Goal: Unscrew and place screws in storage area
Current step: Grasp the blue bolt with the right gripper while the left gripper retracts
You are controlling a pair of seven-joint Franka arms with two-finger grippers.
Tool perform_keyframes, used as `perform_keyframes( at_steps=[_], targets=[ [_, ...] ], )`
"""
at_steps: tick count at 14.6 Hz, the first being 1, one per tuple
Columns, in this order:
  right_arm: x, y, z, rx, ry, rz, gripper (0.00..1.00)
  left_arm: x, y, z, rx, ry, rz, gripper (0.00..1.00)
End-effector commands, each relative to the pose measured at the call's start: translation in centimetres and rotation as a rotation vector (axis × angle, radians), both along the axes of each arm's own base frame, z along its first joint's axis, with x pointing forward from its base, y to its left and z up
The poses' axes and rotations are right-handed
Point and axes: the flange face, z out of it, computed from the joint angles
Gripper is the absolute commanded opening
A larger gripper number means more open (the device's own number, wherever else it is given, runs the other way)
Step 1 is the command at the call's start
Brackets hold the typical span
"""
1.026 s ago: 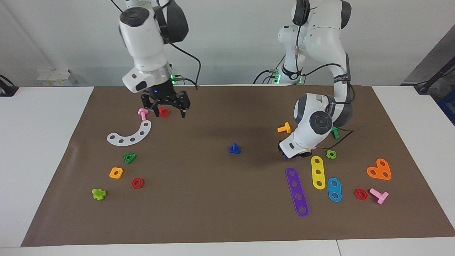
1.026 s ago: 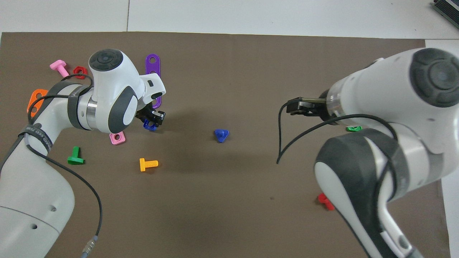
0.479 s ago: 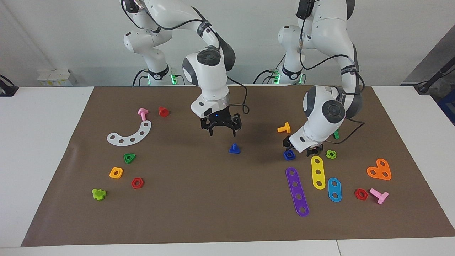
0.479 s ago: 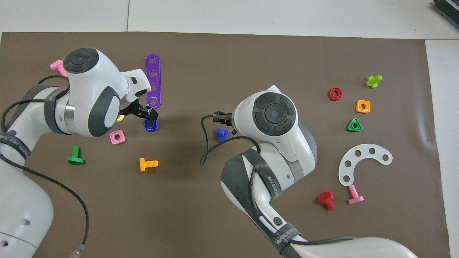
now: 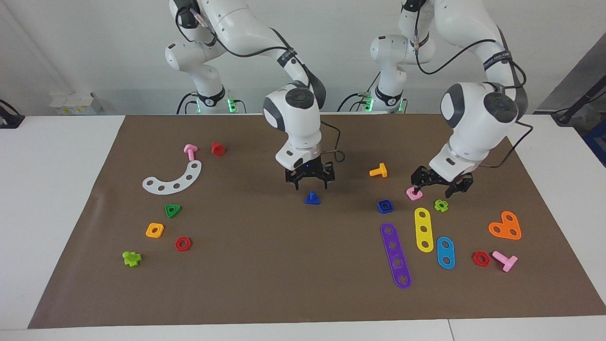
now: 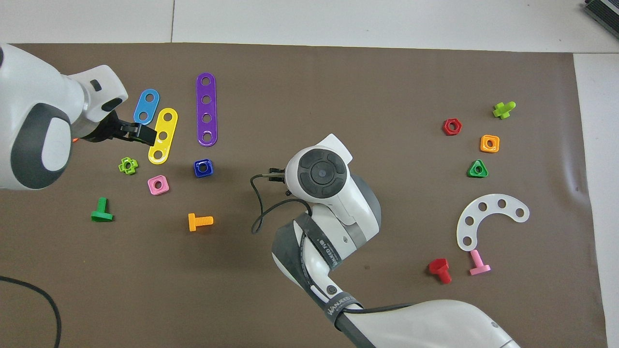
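The small dark-blue plastic triangular-headed screw (image 5: pixel 312 198) stands free on the worktop, not yet stored, right claw (image 5: pixel 310 185) spread above it.

White table (image 5: pixel 57 189), brown mat (image 5: pixel 293 265) on it; blue bolt (image 5: pixel 312 198), coloured nuts, strips on mat

Plain white wall (image 5: pixel 94 57) at the back, evenly lit. White table (image 5: pixel 47 199) under a brown mat (image 5: pixel 284 284). Small white box (image 5: pixel 71 103) against the wall toward the right arm's end. Grey panel (image 5: pixel 582 80) and dark bar (image 5: pixel 580 102) toward the left arm's end.
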Motion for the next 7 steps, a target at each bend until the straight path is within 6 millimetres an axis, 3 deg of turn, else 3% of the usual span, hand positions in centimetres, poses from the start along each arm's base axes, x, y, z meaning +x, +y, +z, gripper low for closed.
perform_keyframes(
  at_steps=[1,3,7],
  targets=[
    [0.1,-0.6,-1.0,-0.015,-0.002,0.043,0.61,-2.4,3.2,3.1,0.011,0.015,-0.006,0.99],
    [-0.2,-0.7,-2.0,-0.023,0.004,0.057,0.44,-3.8,4.5,5.5,0.011,0.015,0.003,0.99],
    [-0.2,-0.7,-2.2,-0.022,0.001,0.060,0.42,-6.6,5.2,10.1,0.009,0.000,0.063,0.99]
  ],
)
